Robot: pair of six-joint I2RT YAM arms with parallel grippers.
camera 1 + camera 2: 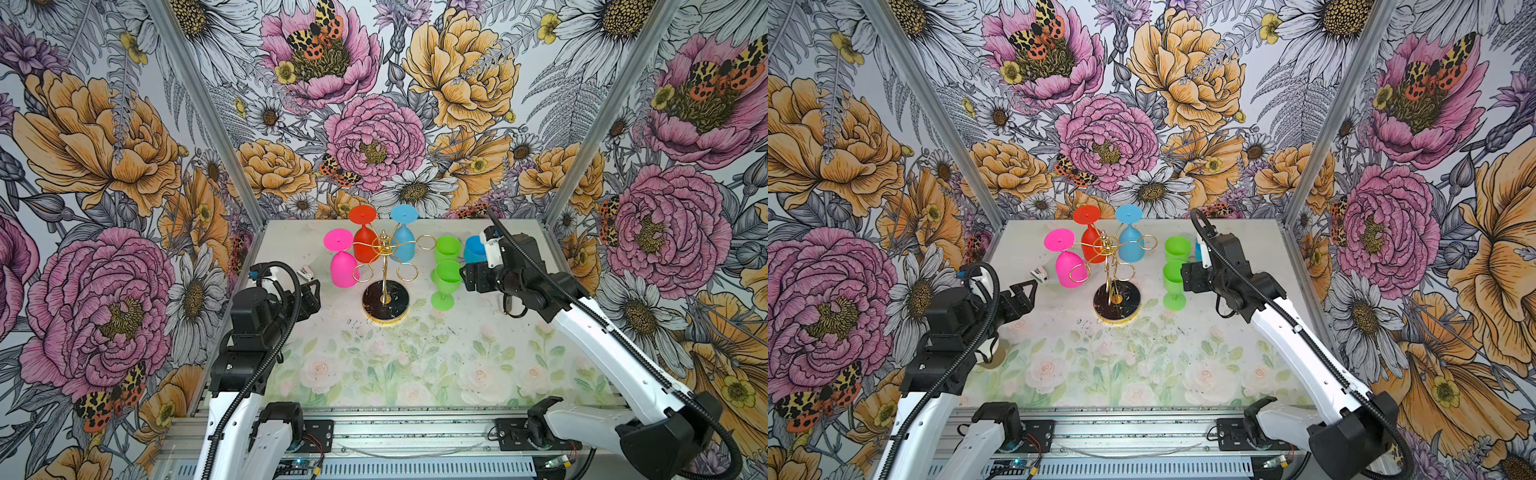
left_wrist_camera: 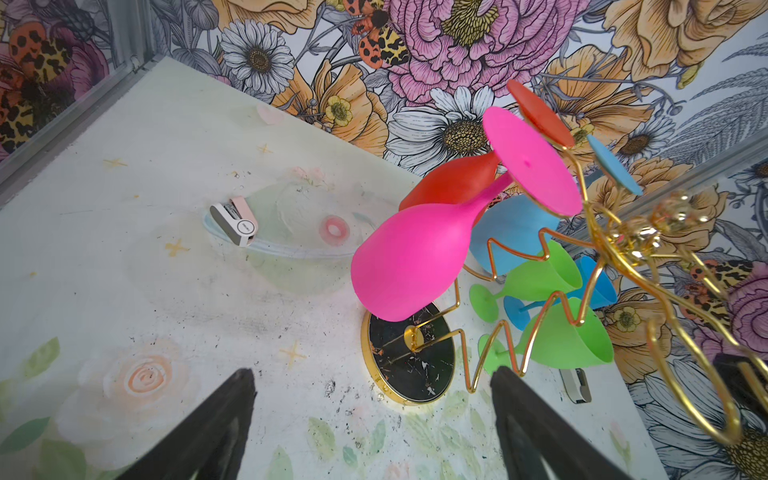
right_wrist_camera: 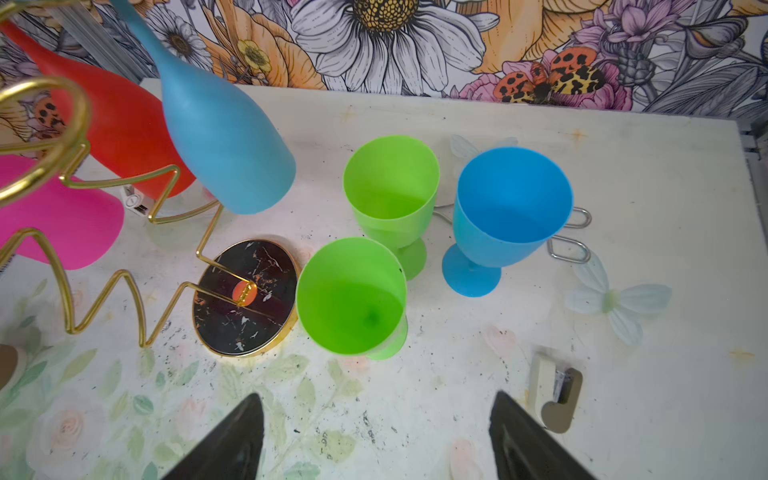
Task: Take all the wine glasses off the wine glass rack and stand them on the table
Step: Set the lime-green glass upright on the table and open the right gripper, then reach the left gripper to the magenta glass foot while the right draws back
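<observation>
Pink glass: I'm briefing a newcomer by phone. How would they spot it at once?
Start at the gold wire rack in the middle. Three glasses hang upside down from it: the red glass and blue glass at the back, the pink glass on the left. It alone is pink.

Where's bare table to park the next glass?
Best: the front half of the table, between the base of the wine glass rack and the near rail. Smaller patch left of the rack, short of the pink stapler. Crowded: right of the rack, two green glasses and an upright blue glass close together, beige stapler nearby.
</observation>
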